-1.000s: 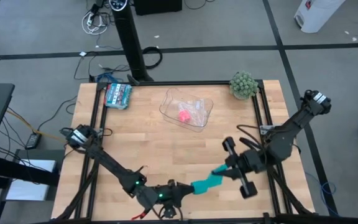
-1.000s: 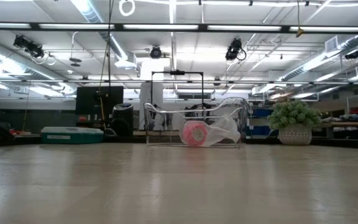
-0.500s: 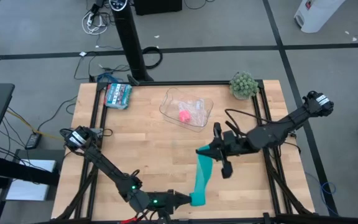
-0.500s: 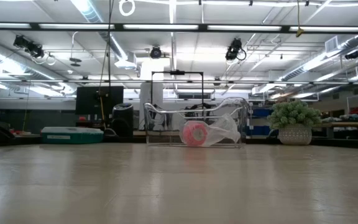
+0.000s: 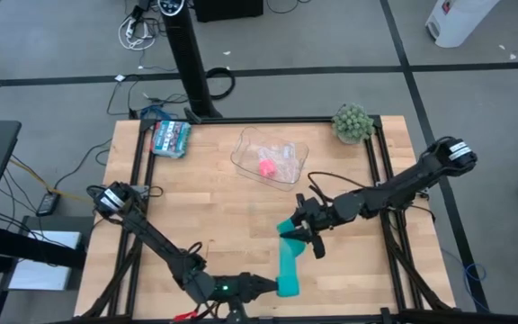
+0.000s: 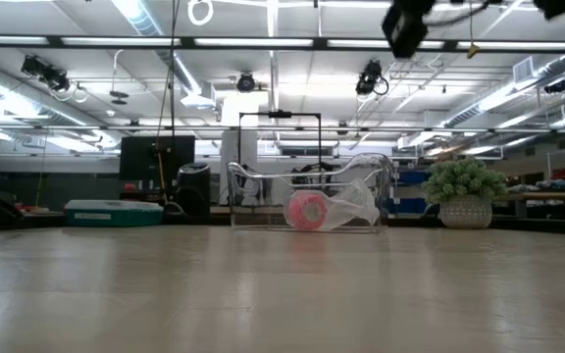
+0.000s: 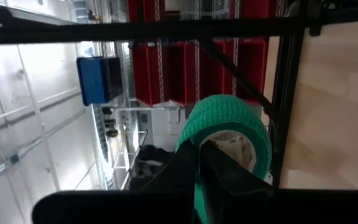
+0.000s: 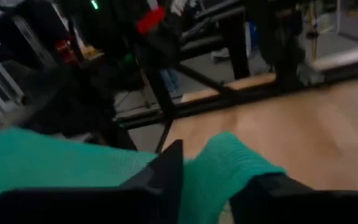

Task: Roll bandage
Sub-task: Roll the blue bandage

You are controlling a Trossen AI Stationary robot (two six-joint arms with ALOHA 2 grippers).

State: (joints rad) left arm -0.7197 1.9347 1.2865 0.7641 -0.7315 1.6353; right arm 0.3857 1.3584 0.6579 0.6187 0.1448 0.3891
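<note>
The bandage (image 5: 287, 265) is soft, matt teal cloth with a fine crepe texture, wound on a pale paper core (image 7: 235, 144). The table (image 5: 214, 211) is light wood planking with a smooth, faintly glossy finish, framed in black metal. The bin (image 5: 270, 157) far from the arms is clear glossy plastic.
</note>
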